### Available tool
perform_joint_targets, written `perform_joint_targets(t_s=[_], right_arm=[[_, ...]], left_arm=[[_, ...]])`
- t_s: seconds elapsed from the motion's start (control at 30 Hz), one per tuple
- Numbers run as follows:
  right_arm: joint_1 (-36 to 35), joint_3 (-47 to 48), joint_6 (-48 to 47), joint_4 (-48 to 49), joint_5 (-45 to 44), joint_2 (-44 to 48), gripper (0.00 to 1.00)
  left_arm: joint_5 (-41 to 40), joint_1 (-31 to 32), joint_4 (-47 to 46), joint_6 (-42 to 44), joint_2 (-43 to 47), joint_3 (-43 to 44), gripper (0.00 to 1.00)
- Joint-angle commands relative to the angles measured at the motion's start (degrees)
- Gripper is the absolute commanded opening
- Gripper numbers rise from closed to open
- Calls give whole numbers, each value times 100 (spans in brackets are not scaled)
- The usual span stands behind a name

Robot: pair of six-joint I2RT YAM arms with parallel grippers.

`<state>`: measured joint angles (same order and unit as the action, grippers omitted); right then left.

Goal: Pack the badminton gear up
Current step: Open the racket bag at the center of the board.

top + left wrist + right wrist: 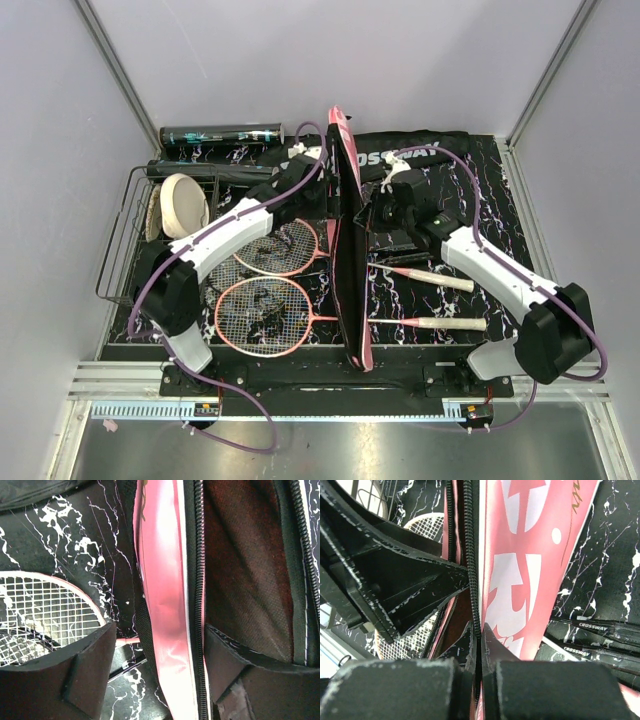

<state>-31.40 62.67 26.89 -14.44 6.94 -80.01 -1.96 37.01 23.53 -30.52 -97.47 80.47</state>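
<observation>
**Case on Edge, One Claw Pinching, One Astride**

From above, the pink racket case (348, 290) stands on its long edge down the middle of the table (480, 200) and splits it into two lanes. My left claw (335, 190) meets the case from the left near its far end. My right claw (370, 207) meets it from the right, just across. The rackets (262, 315) lie crosswise, with their heads filling the left lane, their shafts running under the case and their white handles in the right lane. The most open room is the marbled surface around the white handles. The wire basket (125, 250) with the cream disc (183, 205) crowds the left edge. The dark tube (222, 133) lies along the back wall, and the black bag (410, 155) sits behind the case's far end.

At my left wrist, the claw stands wide. One finger (85, 670) is outside the pink wall, beside a racket head. The other is on the dark red lining side, and the wall and its zipper run between them. I cannot tell whether either pad touches.

At my right wrist, the claw is narrow, its fingertips (495, 650) pinched on the case's zipper edge. The printed pink face lies to the right and my left claw sits close on the left.
</observation>
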Motion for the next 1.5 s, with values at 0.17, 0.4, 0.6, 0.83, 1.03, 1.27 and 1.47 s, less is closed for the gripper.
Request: perform_joint_targets(t_s=[0.17, 0.4, 0.6, 0.83, 1.03, 1.27, 1.47], right_arm=[[-33, -53, 44, 547, 0, 459, 0], [-33, -229, -53, 547, 220, 635, 0], [-33, -212, 70, 748, 510, 565, 0], [-33, -133, 141, 802, 695, 591, 0], [124, -168, -333, 504, 545, 601, 0], [723, 1042, -1098, -979, 1819, -488, 26], [583, 1249, -1511, -1614, 2014, -96, 76]], left_arm=[[310, -28, 257, 775, -106, 742, 26], [432, -89, 398, 890, 264, 848, 0], [907, -63, 328, 522, -26, 848, 56], [468, -45, 362, 565, -518, 1295, 56], [13, -63, 748, 845, -3, 1586, 0], [-492, -334, 3297, 926, 561, 2325, 0], [100, -1354, 3597, 600, 1546, 1244, 0]])
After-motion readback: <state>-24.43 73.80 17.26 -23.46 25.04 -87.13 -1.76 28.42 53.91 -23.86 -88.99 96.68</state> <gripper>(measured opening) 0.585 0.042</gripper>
